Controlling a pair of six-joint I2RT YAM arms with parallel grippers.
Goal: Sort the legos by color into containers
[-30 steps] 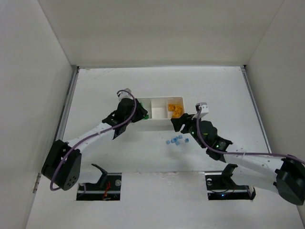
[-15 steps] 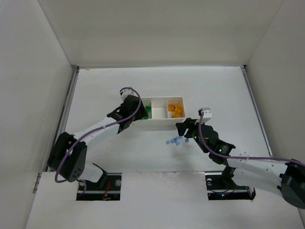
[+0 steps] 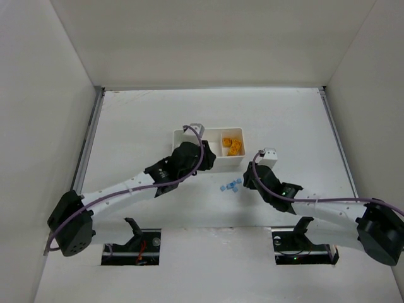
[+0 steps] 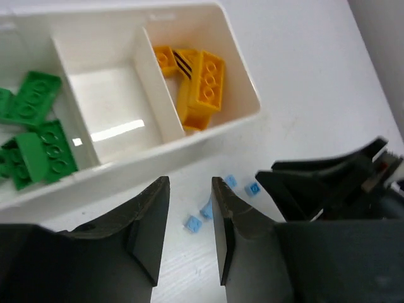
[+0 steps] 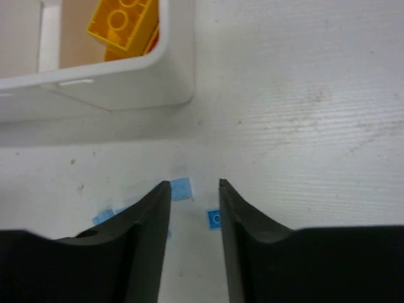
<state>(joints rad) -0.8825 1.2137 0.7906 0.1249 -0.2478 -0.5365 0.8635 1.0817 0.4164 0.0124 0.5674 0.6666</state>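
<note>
Left wrist view shows green legos (image 4: 35,104) in the tray (image 4: 249,113), masked overhead by the left gripper (image 4: 189,183). It and the right gripper (image 5: 194,184) stand slightly parted, empty.

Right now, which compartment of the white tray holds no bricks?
The middle compartment: its floor is bare, while green bricks fill the left one and yellow bricks the right.

Robot lab: white-walled tabletop test enclosure (image 3: 214,44)
</note>
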